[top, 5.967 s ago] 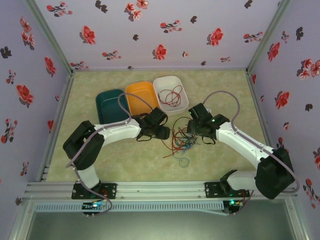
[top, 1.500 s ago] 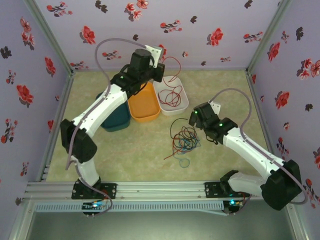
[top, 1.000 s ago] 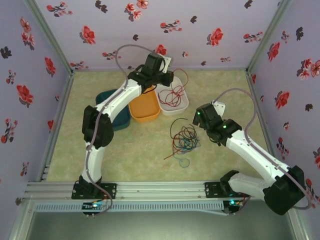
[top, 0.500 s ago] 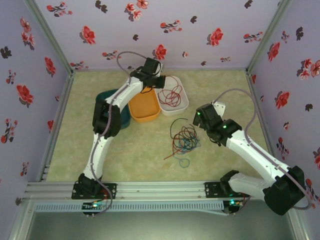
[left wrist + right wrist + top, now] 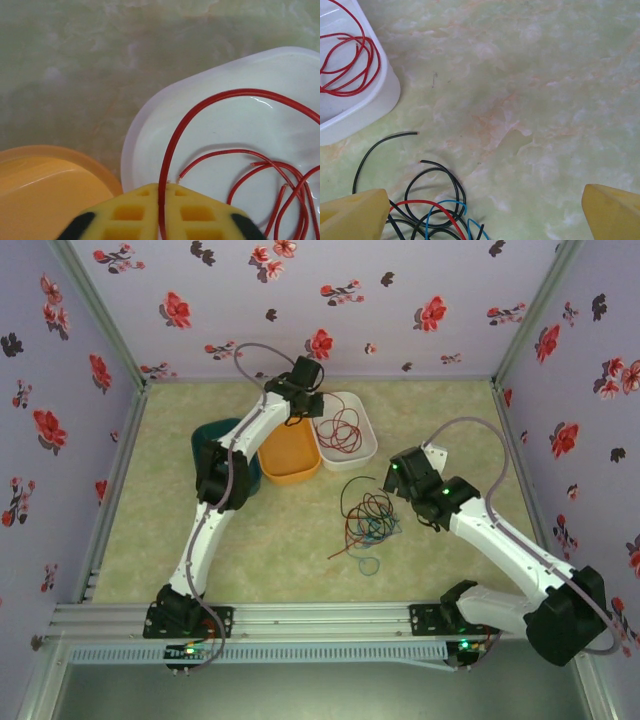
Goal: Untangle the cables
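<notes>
"What have the left jaws got?"
"They're nearly closed, pinching a red cable (image 5: 172, 145) that arcs ahead of them over the white tray (image 5: 137, 150). An orange tray (image 5: 50, 175) sits beside them."
"And the right jaws?"
"Spread wide and empty above the tabletop (image 5: 530, 100). The tangled cables (image 5: 427, 210) lie beside one finger."
</notes>
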Robot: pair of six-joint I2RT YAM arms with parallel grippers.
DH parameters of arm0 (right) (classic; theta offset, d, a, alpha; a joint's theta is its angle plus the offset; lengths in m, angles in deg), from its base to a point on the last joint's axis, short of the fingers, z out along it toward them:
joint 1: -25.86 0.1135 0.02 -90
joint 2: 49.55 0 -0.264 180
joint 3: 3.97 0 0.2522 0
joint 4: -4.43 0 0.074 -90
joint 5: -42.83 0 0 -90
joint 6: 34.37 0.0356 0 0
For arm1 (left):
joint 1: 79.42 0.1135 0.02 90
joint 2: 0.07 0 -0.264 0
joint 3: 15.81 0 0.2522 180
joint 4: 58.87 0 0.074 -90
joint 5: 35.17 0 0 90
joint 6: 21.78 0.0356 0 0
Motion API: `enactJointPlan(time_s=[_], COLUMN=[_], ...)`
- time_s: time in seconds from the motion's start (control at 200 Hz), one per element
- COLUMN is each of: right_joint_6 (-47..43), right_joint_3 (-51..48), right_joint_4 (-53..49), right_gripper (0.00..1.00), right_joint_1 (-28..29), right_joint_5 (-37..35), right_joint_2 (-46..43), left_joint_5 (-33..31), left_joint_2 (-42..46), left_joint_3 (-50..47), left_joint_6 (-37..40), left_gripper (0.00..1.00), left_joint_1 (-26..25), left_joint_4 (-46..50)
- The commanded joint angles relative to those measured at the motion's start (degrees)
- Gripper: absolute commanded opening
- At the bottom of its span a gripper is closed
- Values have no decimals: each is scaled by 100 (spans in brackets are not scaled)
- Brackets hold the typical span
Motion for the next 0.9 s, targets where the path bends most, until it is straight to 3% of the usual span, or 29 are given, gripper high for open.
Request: enactJointPlan(time_s=[0.0, 0.165, 0.36, 0.555, 0.705, 0.82, 0.895], right_joint_6=[107, 88, 72, -105, -155, -100, -22], right_joint_3=[120, 137, 111, 67, 67, 76, 67], right_joint_4=[60, 54, 58, 164, 155, 60, -42], right_gripper=[99, 99, 99, 99, 99, 93, 88], right_joint_1=[-42, -36, -36, -19, 60, 177, 315], right_joint_5=[24, 70, 58, 327, 399, 475, 544], right_joint_2=[48, 58, -13, -43, -52, -83, -95], left_joint_5=[-191, -182, -169, -173, -178, -216, -264], left_joint_2=[-43, 130, 548, 1270, 2043, 2723, 3248], left_joint_3=[181, 123, -105, -702, -1451, -2273, -2982], left_joint_6=[-7, 48, 90, 144, 213, 310, 371], left_gripper=[21, 37, 40, 53, 70, 99, 100], left_joint_1=[-94, -159, -192, -238, -312, -414, -495], left_joint_4=[162, 68, -67, -339, -681, -998, -1343])
